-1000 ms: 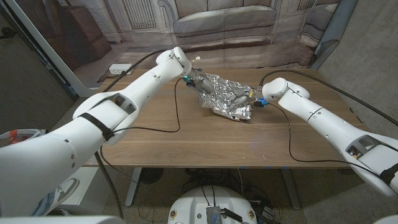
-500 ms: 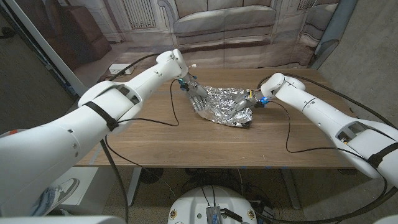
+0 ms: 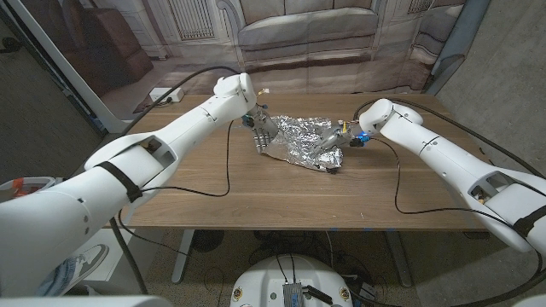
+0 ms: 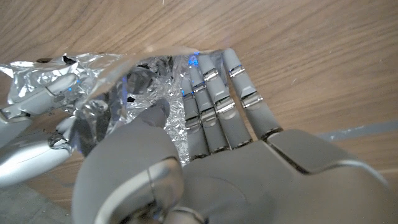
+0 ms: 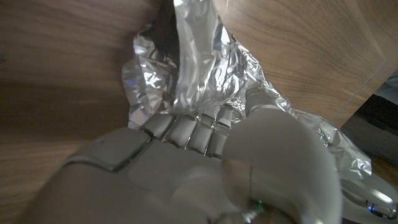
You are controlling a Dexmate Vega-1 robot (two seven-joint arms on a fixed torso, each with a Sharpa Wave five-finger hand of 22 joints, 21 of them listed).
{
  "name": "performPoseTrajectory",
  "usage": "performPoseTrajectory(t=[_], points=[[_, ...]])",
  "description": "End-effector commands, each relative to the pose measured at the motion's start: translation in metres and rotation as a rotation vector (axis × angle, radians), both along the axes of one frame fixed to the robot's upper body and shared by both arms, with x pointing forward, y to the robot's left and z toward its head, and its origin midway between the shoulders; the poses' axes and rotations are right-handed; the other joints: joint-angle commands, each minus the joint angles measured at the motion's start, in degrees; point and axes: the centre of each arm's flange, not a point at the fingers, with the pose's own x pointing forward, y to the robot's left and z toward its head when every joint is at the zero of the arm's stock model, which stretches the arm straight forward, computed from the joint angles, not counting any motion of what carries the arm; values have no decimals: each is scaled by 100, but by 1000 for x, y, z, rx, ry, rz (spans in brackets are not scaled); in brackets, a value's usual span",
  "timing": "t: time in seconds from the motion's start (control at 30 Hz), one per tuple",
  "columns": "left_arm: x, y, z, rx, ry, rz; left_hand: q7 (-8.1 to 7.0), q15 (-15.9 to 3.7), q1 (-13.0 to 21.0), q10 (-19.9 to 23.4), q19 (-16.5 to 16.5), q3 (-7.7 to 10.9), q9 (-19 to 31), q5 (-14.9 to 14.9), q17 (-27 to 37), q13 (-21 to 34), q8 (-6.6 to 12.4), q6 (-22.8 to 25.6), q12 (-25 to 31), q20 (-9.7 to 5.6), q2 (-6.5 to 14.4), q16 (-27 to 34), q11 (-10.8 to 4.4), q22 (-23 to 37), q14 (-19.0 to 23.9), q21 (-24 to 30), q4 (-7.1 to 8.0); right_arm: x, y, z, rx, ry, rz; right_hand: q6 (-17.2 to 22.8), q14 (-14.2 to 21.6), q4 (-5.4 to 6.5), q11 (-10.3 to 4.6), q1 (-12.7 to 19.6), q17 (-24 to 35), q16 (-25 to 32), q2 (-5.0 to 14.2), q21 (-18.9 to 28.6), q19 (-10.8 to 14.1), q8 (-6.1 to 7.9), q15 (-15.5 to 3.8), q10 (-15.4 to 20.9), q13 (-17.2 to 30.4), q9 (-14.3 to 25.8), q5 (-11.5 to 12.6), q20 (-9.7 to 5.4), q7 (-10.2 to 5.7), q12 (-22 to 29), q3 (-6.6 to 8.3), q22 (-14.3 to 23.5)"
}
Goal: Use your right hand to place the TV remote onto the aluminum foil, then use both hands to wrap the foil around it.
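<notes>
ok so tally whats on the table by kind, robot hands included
crumpled foil bundle: 1
left robot hand, pressing the foil's end: 1
right robot hand, on the foil's other end: 1
black cables trailing over the wood: 2
tv remote: none visible, presumably inside the foil
total: 5

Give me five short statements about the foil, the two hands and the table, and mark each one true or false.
1. The foil lies crumpled on the table. True.
2. The left hand touches the foil. True.
3. The right hand hangs high over the table, clear of the foil. False: its fingers are on the foil.
4. The foil is a flat, smooth sheet. False: it is bunched up.
5. The remote lies bare beside the foil. False: no bare remote is beside it.
</notes>
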Motion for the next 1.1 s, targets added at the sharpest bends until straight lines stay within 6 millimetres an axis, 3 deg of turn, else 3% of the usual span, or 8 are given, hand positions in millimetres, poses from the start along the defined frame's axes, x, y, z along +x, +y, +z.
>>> performPoseTrajectory(t=[0.03, 0.23, 0.37, 0.47, 0.63, 0.7, 0.8, 1.1], points=[[-49, -21, 13, -4, -269, -64, 66, 129, -57, -273, -256, 24, 10, 34, 22, 21, -37, -249, -73, 115, -7, -28, 98, 18, -326, -113, 30, -27, -4, 5, 12, -98, 0, -697, -1926, -11, 699, -221, -14, -13, -50, -244, -905, -16, 1175, -1179, 24, 10, 32, 531, 91, 19, -72, 11], [-75, -25, 9, 23, -410, -73, 13, 274, -88, -644, -455, 28, 6, 34, 31, 9, -37, -442, -116, 197, -31, -31, 103, 33, -852, -198, 14, -35, -5, 4, 18, -125, 6, -1257, -2482, 19, 788, -457, -25, -3, -127, -450, -1400, -23, 1313, -1649, 27, 0, 34, 737, 138, 36, -164, 4], [-86, -22, 8, -9, -437, -81, -51, 277, -127, -835, -404, 5, 5, 29, 42, 6, -34, -508, -130, 246, -61, -16, 133, 41, -1025, -177, 20, -39, -5, 4, 12, -136, 12, -1510, -3091, 30, 847, -647, -53, -23, -187, -748, -2049, 21, 1448, -1976, 23, -13, 49, 854, 169, 56, -238, -6], [-95, -19, 8, -27, -491, -74, -42, 421, -193, -1220, -316, -22, 7, 32, 75, -10, -77, -748, -165, 300, -56, -9, 251, 53, -1318, -138, 49, -44, -4, 4, 17, -151, 17, -1779, -3505, 49, 934, -766, -62, -28, -177, -933, -2424, -3, 1554, -2349, 21, -23, 54, 978, 215, 13, -271, -9], [-111, -15, 3, -38, -624, -53, -61, 651, -258, -1981, -971, -72, 18, 35, 112, -56, -96, -1303, -154, 389, -90, -32, 313, 76, -2305, -379, 24, -53, -4, 2, 43, -215, 18, -2212, -4032, 73, 1028, -957, -72, -18, -199, -1188, -2908, -6, 1699, -2838, 22, -30, 48, 1067, 321, 17, -341, -9], [-117, -15, 0, -40, -683, -38, -81, 740, -242, -2244, -1422, -80, 21, 40, 112, -79, -78, -1513, -133, 457, -104, -39, 305, 86, -2802, -546, -24, -57, -5, 1, 60, -247, 14, -2330, -4142, 74, 1032, -992, -74, -12, -203, -1237, -2994, -13, 1708, -2975, 22, -31, 49, 1088, 364, 9, -354, -7], [-121, -14, -4, -47, -736, -26, -149, 740, -209, -2461, -1772, -82, 21, 42, 103, -101, -54, -1635, -118, 568, -126, -29, 301, 90, -3159, -676, -83, -63, -6, -2, 93, -290, 9, -2423, -4185, 72, 1037, -1012, -76, -1, -207, -1260, -3028, -22, 1704, -3039, 22, -33, 50, 1082, 382, 14, -362, -6], [-127, -15, -18, -27, -841, 0, -194, 679, -201, -2709, -2212, -111, 16, 38, 82, -129, -32, -1728, -113, 616, -181, -26, 265, 83, -3546, -842, -142, -80, -12, -12, 213, -429, -9, -2565, -4236, 70, 1042, -1059, -78, 17, -232, -1311, -3106, -24, 1680, -3106, 20, -36, 50, 1092, 396, 35, -387, -6]])
